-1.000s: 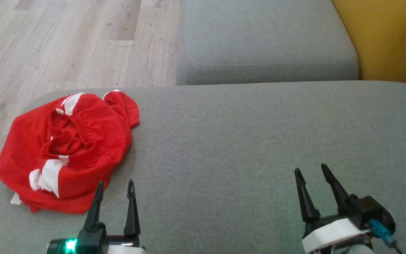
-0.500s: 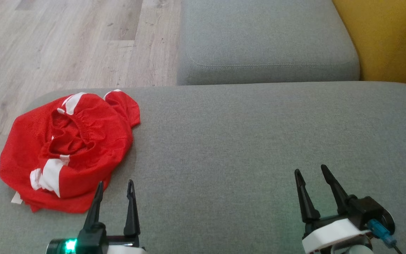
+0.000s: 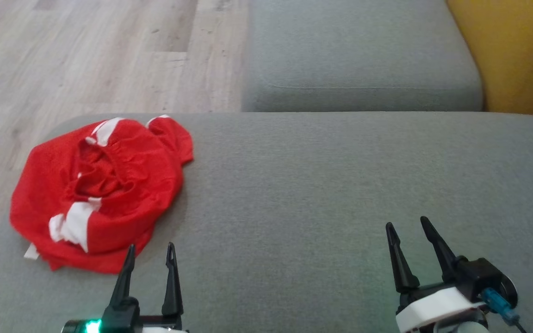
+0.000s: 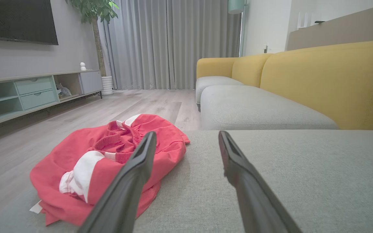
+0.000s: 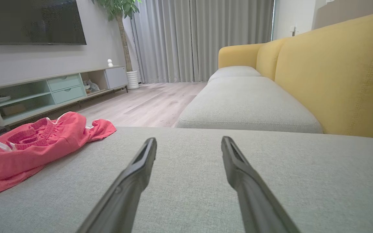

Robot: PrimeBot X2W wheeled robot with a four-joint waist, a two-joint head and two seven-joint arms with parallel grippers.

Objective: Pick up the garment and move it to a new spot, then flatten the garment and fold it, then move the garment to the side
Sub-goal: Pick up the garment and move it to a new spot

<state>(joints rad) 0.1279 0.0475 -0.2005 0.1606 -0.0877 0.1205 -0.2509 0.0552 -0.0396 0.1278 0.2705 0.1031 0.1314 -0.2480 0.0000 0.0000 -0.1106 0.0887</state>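
Note:
A crumpled red garment (image 3: 100, 189) with white stripes lies in a heap at the left end of the grey cushion (image 3: 322, 185), close to its left edge. It also appears in the left wrist view as the garment (image 4: 108, 161) and in the right wrist view as the garment (image 5: 34, 142). My left gripper (image 3: 151, 252) stands open just in front of the heap's near edge, apart from the cloth. Far to the right, my right gripper (image 3: 407, 224) is open over bare cushion. Nothing sits between either pair of fingers.
A second grey seat cushion (image 3: 359, 51) lies beyond, with a yellow sofa back (image 3: 521, 51) to the right. Wooden floor (image 3: 86, 55) spreads to the left and behind. A TV cabinet (image 4: 34, 94) and a potted plant (image 4: 99, 19) stand far off.
The scene in the head picture has shifted slightly right and turned a little clockwise, so the camera moved. The garment keeps its place, but both grippers have shifted slightly left relative to the cushion.

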